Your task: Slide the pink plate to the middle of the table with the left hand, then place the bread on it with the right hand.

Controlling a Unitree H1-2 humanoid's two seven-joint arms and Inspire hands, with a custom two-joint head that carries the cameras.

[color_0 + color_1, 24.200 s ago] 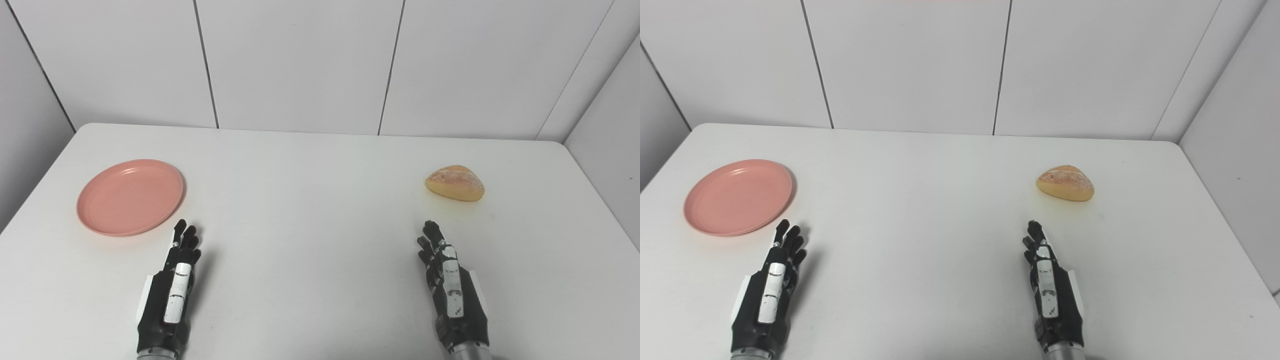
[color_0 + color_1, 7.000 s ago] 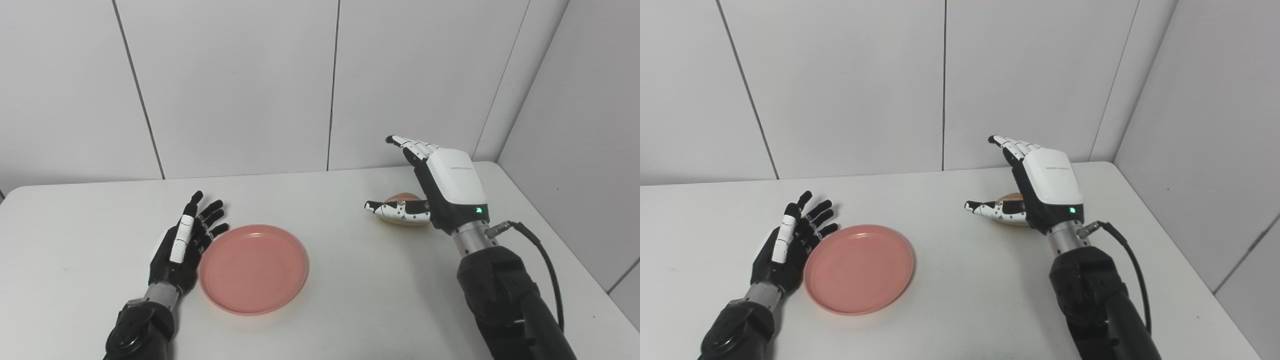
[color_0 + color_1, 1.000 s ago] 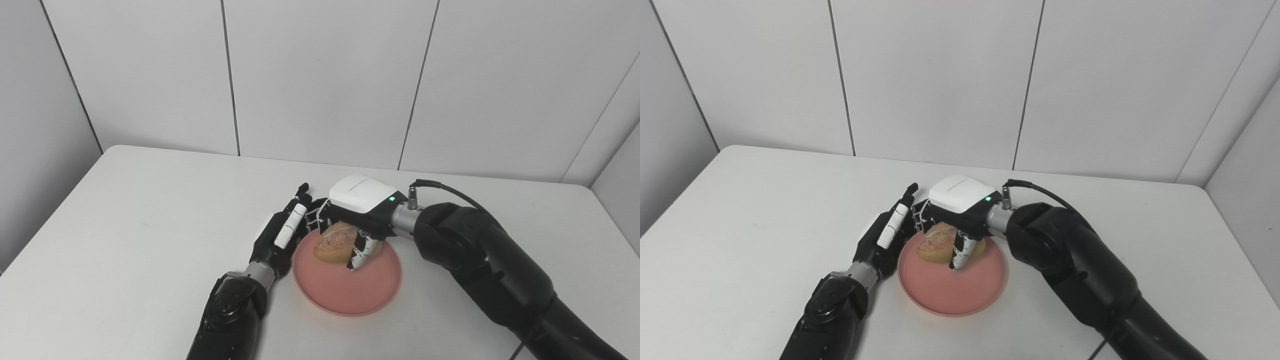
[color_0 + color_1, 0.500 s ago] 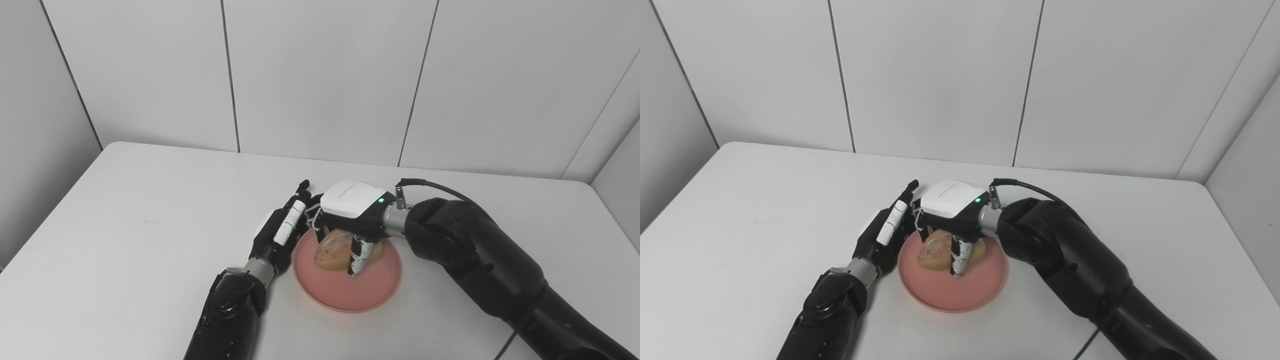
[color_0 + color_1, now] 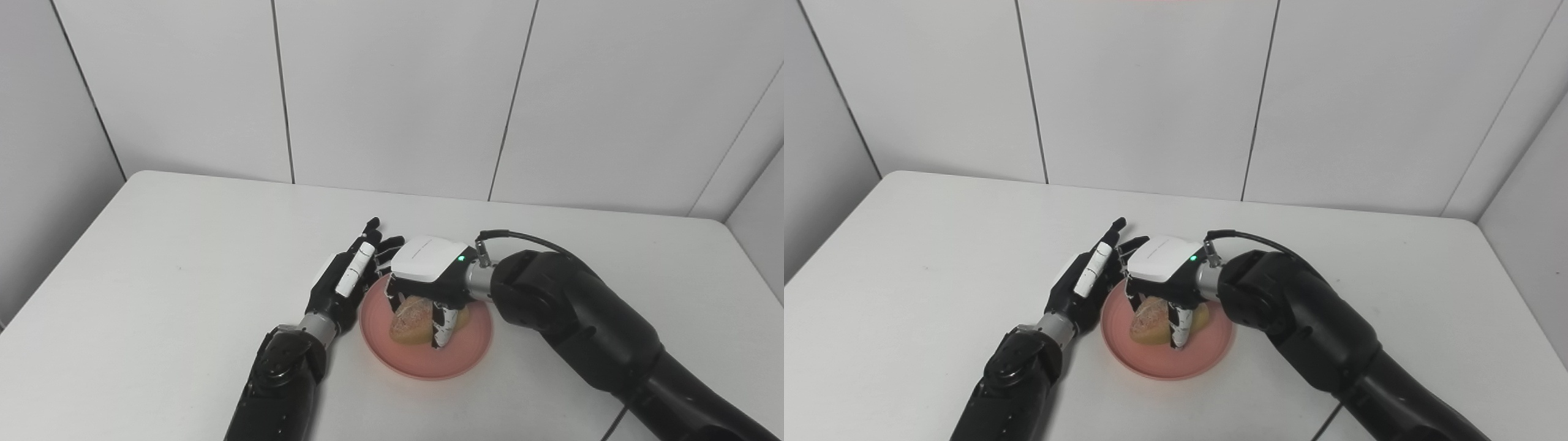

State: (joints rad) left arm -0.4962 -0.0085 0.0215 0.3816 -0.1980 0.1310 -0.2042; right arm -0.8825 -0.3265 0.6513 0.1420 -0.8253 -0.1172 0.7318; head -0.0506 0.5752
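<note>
The pink plate (image 5: 468, 352) lies near the middle of the white table. The bread (image 5: 411, 318), a golden crusty roll, is down on the plate. My right hand (image 5: 432, 278) is over it, palm down, with fingers and thumb closed around the roll. My left hand (image 5: 343, 285) rests open on the table against the plate's left rim, fingers stretched toward the back. The far part of the plate is hidden under the right hand. In the right eye view the bread (image 5: 1148, 323) sits in the plate (image 5: 1206, 355) under the right hand (image 5: 1165, 269).
The white table (image 5: 153, 263) ends at a white panelled wall (image 5: 398, 92) at the back and a side wall at the right. My right forearm (image 5: 588, 331) crosses the table's right front.
My right hand has lowered the bread onto the plate and shifted slightly toward me. The left hand has stayed at the plate's left rim.
</note>
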